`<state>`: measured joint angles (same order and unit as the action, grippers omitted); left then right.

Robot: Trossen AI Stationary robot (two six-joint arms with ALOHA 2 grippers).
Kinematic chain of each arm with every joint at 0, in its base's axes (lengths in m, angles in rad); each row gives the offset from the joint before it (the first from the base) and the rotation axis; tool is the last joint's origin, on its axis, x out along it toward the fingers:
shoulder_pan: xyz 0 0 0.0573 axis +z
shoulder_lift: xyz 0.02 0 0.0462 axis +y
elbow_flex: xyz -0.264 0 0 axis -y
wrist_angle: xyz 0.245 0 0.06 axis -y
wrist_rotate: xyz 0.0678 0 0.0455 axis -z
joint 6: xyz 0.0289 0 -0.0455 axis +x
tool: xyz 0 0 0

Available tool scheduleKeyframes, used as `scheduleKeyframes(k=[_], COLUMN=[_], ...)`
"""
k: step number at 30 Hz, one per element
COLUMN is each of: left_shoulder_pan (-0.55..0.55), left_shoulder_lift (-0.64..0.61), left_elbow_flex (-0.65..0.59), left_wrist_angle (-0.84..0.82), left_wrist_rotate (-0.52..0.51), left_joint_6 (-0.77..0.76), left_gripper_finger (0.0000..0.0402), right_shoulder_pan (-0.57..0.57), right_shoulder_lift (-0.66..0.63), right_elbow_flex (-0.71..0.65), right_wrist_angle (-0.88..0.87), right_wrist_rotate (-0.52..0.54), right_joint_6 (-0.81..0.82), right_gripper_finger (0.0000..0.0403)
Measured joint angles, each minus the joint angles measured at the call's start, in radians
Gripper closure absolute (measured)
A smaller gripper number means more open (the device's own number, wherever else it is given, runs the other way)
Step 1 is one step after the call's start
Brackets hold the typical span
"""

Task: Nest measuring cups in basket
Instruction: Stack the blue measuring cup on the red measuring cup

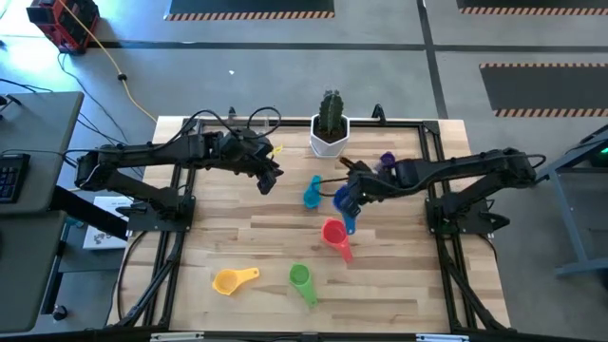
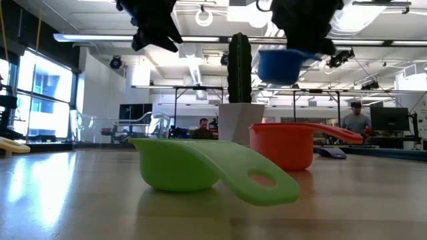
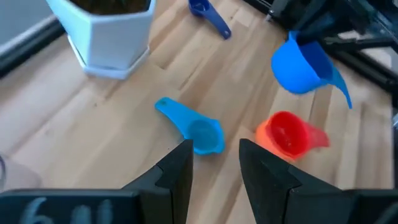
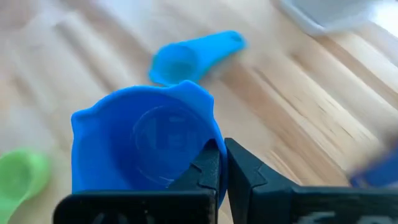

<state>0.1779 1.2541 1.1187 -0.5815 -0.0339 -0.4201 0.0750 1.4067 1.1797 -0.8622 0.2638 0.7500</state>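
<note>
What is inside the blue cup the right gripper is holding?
Nothing shows inside the blue cup: the right wrist view sees its bare floor, though the right gripper, shut on the rim, covers a small part. Below it lies bare table beside the red cup.

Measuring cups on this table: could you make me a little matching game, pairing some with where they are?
Things:
1. dark blue cup
2. red cup
3. light blue cup
4. green cup

Places:
A. lying near the table's front edge, beside the yellow cup
B. lifted in the right claw
C. below the left claw
D. on the table under the lifted cup

Pairs: 1-B, 2-D, 3-C, 4-A
</note>
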Motion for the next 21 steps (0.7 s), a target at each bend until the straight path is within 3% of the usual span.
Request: scheduleKeyframes(k=[5,11,21], left_shoulder_pan=[-0.02,-0.063,-0.157], left_shoulder_lift=[0.0,0.0,0.005], left_elbow_flex=[0.0,0.0,0.0], left_wrist_angle=[0.002,-0.001,-0.017], left_wrist_rotate=[-0.003,-0.007,-0.084], left_joint_6=[-0.095,-0.196,-0.285], left_gripper_finger=[0.028,0.028,0.028], right_shoulder_pan=[-0.005,0.0,0.01], right_shoulder_lift=[0.013,0.071,0.212], right_elbow_flex=[0.001,0.001,0.0], right_wrist_angle=[0.09,0.119,0.172], right_wrist_rotate=[-0.091,-0.15,-0.226], right_joint_6=[-0.187,-0.302,-0.322], right_gripper_finger=[0.0402,0.0402,0.0402])
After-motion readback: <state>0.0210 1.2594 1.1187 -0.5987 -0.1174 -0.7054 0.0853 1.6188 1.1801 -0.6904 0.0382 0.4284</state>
